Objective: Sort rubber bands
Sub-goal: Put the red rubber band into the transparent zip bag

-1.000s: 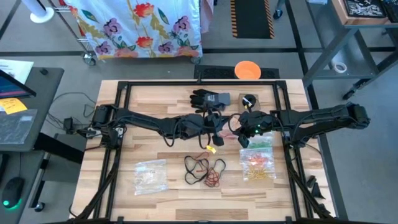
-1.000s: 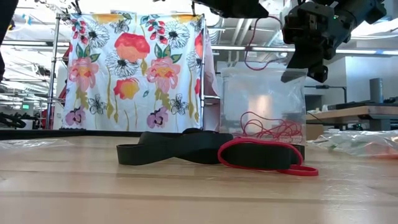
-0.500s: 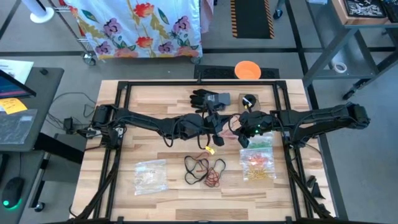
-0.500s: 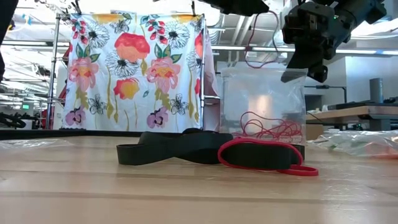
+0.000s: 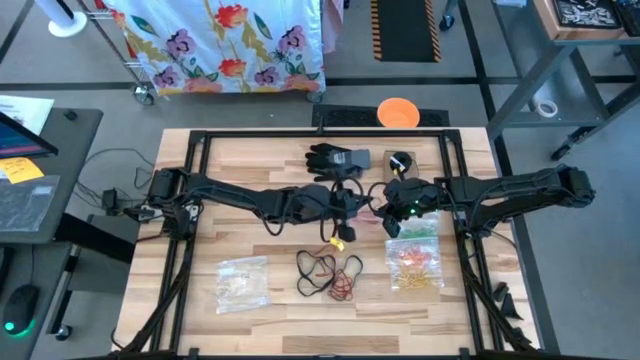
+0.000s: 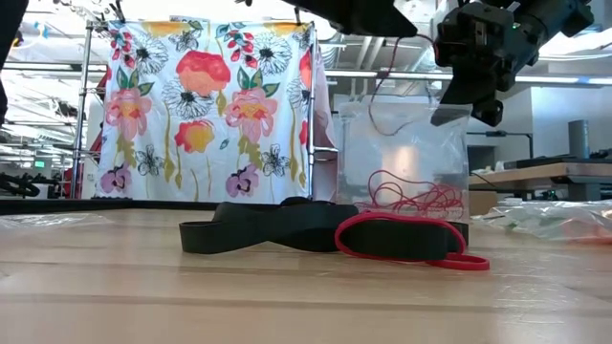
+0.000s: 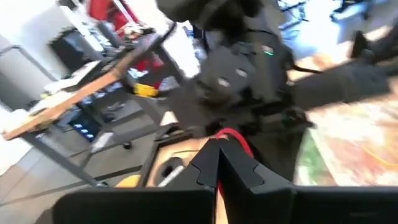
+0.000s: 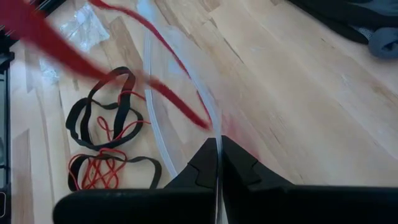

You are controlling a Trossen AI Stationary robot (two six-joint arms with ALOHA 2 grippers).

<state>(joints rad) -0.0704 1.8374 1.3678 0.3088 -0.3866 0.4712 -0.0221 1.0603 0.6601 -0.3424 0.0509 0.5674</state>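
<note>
Elastic red rubber band (image 6: 384, 72) dangles, pinched in the closed left end effector (image 7: 214, 163).
Right end effector (image 8: 219, 152), clamped on the clear bag (image 6: 406, 162) rim; light, limp, stretchy, so pinch one strand.

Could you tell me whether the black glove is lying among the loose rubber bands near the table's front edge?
No, the black glove lies at the far side, apart from the rubber bands.

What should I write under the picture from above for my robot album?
Left gripper lowers a red rubber band while right gripper holds a clear bag above the wooden table.
</note>
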